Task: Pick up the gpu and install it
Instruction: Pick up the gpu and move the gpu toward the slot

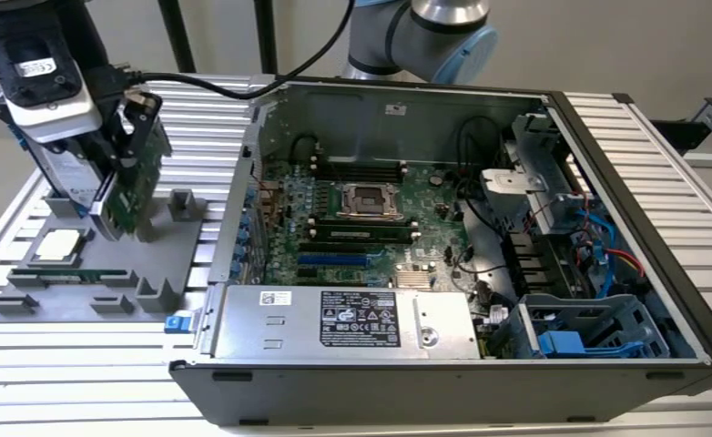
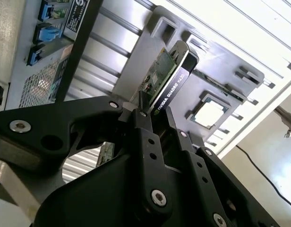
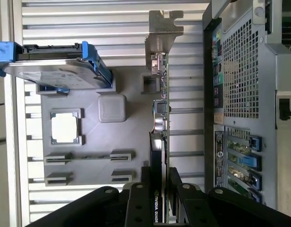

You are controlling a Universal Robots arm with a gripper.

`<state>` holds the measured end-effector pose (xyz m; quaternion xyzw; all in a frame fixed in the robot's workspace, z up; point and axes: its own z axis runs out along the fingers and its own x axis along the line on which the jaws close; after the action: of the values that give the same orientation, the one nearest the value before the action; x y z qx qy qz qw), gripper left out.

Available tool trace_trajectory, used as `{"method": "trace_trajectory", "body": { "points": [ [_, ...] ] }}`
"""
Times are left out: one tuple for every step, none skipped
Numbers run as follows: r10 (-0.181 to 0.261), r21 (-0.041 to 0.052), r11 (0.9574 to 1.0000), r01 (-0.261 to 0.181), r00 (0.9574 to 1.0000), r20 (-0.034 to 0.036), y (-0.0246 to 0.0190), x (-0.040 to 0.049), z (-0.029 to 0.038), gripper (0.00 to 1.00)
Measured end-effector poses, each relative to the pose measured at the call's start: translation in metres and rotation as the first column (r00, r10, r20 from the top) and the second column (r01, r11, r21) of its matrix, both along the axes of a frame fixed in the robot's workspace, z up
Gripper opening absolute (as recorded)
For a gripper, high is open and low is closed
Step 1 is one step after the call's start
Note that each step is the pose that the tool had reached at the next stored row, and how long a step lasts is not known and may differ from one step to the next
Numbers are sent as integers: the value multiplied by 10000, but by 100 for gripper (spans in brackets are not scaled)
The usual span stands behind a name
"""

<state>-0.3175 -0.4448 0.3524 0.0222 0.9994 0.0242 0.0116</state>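
Note:
The gpu point(image 1: 129, 189) is a green board with a dark face, standing on edge over the grey parts tray point(image 1: 174, 255) on the exterior view's left. My gripper point(image 1: 131, 146) is shut on its upper edge. In the second wrist view the black fingers point(image 2: 144, 124) clamp the gpu point(image 2: 168, 75) from both sides. The first wrist view shows the gpu point(image 3: 159, 111) edge-on, with its silver bracket point(image 3: 162, 33) at the far end and the gripper point(image 3: 159, 184) shut on the near end. I cannot tell whether the card's lower edge touches the tray.
The tray also carries a silver hard drive in a blue frame point(image 3: 55, 71), a square processor chip point(image 1: 58, 244) and a narrow RAM stick point(image 1: 71, 273). On the exterior view's right the open computer case point(image 1: 453, 387) lies with its motherboard point(image 1: 356, 218) exposed and a power supply point(image 1: 344, 319) in front.

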Motion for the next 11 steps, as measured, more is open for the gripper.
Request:
{"method": "trace_trajectory", "body": {
  "points": [
    [0,0,10000,0,10000,-1,0,0,14,0],
    [0,0,10000,0,10000,0,0,0,28,0],
    [0,0,10000,0,10000,0,0,0,42,0],
    [0,0,10000,0,10000,0,0,0,55,0],
    [0,1,10000,0,10000,0,0,0,68,0],
    [0,0,10000,0,10000,0,0,0,82,0],
    [0,0,10000,0,10000,0,0,0,97,0],
    [0,0,10000,0,10000,0,0,0,111,0],
    [0,1,10000,0,10000,1,0,0,126,0],
    [0,0,10000,0,10000,0,0,0,142,0],
    [0,0,10000,0,10000,0,0,0,157,0]
  ]
}}
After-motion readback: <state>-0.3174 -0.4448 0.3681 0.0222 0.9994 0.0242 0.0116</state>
